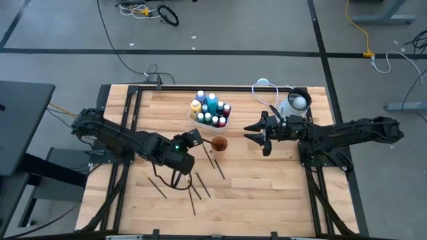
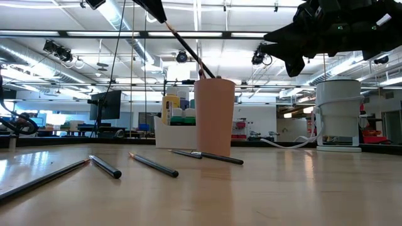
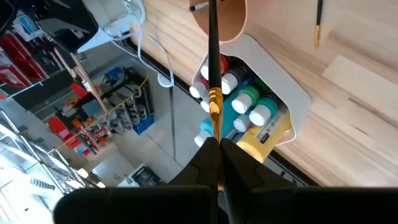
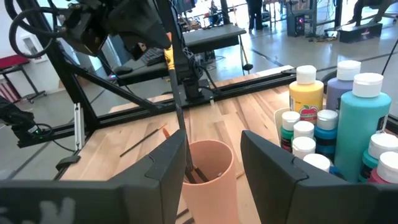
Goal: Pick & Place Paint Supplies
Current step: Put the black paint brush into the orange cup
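I see my left end effector (image 1: 193,138) clenched on a dark-handled brush (image 3: 213,74), tilted, its far end dipping inside the peach cup (image 1: 219,143) at mid-bench. My right end effector (image 1: 261,133) hovers released just right of the cup. The bottles sit in a white tray (image 1: 200,121) beyond the cup; loose brushes (image 1: 193,187) lie on the near bench (image 1: 267,193).

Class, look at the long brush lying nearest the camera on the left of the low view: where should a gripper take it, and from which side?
Grip the brush near mid-handle, coming straight down from above with fingers across its length. It lies flat on the table, thin and long, with bare wood either side, so a side approach would likely only push it.
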